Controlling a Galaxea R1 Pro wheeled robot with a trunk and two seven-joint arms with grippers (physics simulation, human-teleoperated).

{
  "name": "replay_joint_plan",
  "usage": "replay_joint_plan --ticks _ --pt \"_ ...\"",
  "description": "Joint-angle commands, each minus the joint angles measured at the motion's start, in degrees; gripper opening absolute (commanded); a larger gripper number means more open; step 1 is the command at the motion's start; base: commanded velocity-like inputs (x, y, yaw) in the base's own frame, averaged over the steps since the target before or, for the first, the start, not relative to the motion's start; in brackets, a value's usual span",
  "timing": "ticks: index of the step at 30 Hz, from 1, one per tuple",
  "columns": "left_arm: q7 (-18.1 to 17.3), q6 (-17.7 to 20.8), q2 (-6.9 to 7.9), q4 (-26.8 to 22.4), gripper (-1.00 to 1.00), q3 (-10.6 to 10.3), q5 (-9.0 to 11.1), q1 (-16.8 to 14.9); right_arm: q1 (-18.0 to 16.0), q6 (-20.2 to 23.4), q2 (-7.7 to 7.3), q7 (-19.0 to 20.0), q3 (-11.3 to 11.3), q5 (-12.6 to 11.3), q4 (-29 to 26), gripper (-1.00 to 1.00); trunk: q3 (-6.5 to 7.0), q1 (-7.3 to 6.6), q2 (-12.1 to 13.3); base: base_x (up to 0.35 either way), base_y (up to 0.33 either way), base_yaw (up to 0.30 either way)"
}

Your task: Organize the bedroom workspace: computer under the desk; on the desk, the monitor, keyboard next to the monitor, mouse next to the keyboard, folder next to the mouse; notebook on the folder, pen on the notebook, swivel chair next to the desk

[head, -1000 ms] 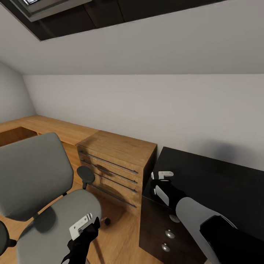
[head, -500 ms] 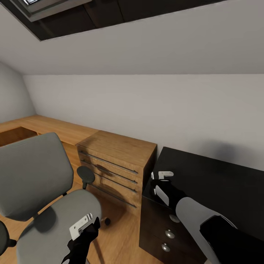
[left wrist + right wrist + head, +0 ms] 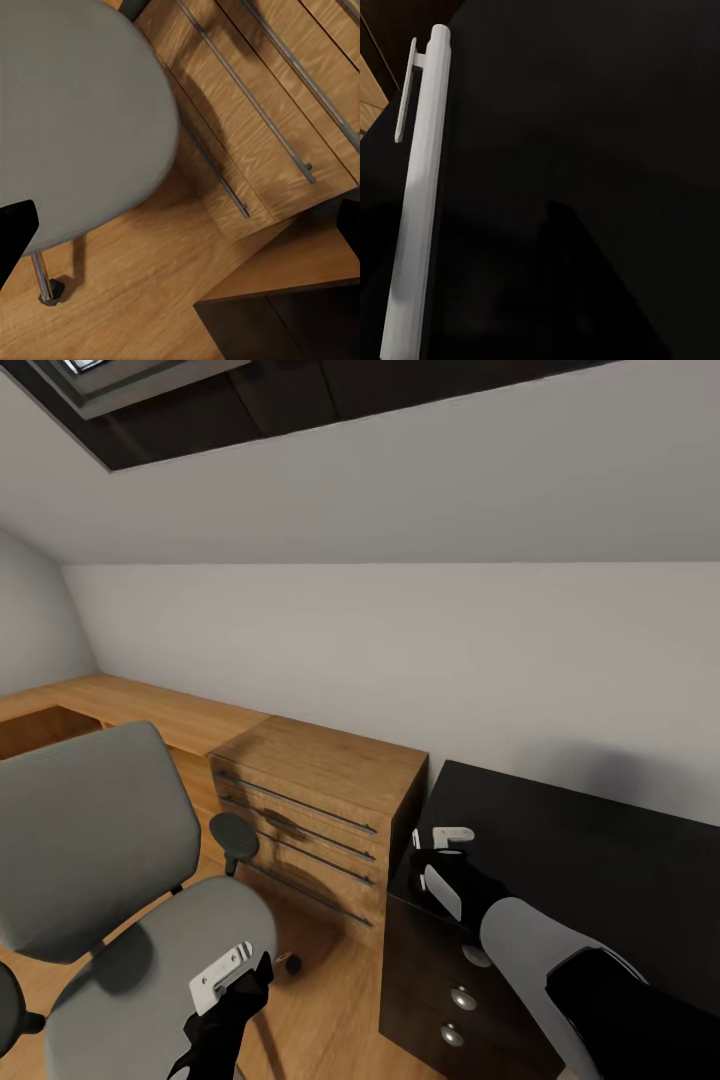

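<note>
The pen (image 3: 416, 195), slim and white, is seen lying flat on the desk (image 3: 600, 850) right under the right gripper (image 3: 440, 842), its long axis running alongside the fingers and its clip end pointing ahead; whether those fingers are parted or closed cannot be told. The left gripper (image 3: 228, 972), spread open and empty, is held over the swivel chair (image 3: 100, 860) seat, well apart from the pen, so the right arm is judged nearer. Beyond, 1 light-wood cabinet (image 3: 320, 810) and the grey bedroom wall (image 3: 400, 650) are seen.

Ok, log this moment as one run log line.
right tool: over desk corner, pen close by | left tool: over swivel chair seat | folder: unseen
</note>
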Motion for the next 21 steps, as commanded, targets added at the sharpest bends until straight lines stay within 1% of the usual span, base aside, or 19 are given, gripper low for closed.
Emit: replay_joint_plan --ticks 1,6,21 --pt "0.21 -0.49 0.06 -0.07 1.00 -0.15 0.49 -0.07 -0.01 0.61 -0.07 -0.48 0.44 -0.21 1.02 -1.00 -0.07 0.00 -0.02 0.000 0.000 0.000" --pt "0.23 -0.49 0.06 -0.06 1.00 -0.20 0.49 -0.07 -0.01 0.91 -0.43 -0.49 0.35 -0.23 1.04 -1.00 -0.07 0.00 -0.02 0.000 0.000 0.000" --pt "0.27 -0.49 0.06 -0.06 1.00 -0.40 0.49 -0.07 -0.01 3.59 -0.47 -0.38 0.22 -0.37 0.95 -1.00 -0.07 0.00 -0.02 0.000 0.000 0.000"
